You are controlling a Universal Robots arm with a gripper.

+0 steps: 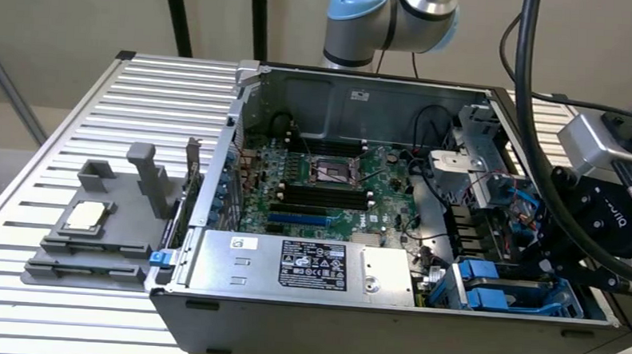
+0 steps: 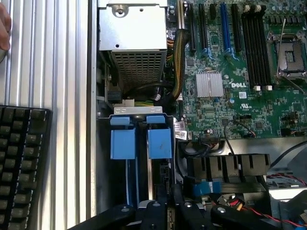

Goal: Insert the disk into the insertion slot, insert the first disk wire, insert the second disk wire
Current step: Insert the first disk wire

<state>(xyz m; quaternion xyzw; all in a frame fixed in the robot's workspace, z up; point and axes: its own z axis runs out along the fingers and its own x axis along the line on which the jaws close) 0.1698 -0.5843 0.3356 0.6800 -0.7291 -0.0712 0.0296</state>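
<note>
Near the rectangular grey-blue insertion slot [image 2: 136,111], the black claw [image 2: 171,201] is pinched together.

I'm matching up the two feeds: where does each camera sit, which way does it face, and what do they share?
Exterior view: off the arm, above the table, looking down at an angle into the open computer case; the robot arm shows.
Wrist view: on the wrist, looking down into the case; the gripper shows.
Shared: power-supply box, motherboard, blue carriers.

Bright, even indoor light, soft shadows.
</note>
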